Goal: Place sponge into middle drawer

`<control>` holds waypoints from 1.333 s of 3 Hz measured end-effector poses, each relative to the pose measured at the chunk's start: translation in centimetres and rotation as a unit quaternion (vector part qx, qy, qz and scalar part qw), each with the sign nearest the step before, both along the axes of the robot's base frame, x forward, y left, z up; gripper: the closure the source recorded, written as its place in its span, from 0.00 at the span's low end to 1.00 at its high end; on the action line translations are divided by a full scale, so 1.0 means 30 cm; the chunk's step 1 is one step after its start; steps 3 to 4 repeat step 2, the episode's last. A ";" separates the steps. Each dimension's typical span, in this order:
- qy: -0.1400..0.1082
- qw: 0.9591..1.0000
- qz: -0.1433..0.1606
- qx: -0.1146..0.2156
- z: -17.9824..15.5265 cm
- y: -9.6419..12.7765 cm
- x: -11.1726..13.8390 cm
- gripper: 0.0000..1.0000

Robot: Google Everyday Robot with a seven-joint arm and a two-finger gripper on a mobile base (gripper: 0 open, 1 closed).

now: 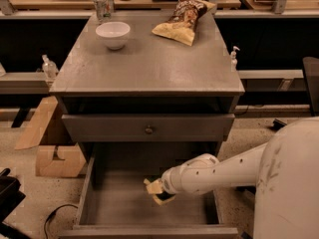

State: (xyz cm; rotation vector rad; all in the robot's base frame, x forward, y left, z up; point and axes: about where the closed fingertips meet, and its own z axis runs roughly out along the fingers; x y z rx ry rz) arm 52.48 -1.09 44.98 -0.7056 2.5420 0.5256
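The middle drawer (119,205) is pulled open at the bottom of the grey cabinet, and its flat grey floor shows. My white arm reaches in from the right. My gripper (156,192) hangs low over the middle of the drawer floor. It is letting go of the sponge (152,186), a small pale yellow block with a dark layer on its underside. The fingers hide much of the sponge. I cannot tell whether the sponge touches the floor.
The closed upper drawer front with its round knob (148,130) is just above my arm. On the cabinet top stand a white bowl (113,34), a yellow chip bag (183,20) and a can (101,6). Cardboard boxes (55,158) lie on the ground at left.
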 end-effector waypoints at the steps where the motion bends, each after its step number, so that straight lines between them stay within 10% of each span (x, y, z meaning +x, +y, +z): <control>1: 0.001 1.000 0.001 0.000 -0.002 0.003 -0.001 0.00; 4: 0.001 1.000 0.001 0.000 -0.002 0.003 -0.001 0.00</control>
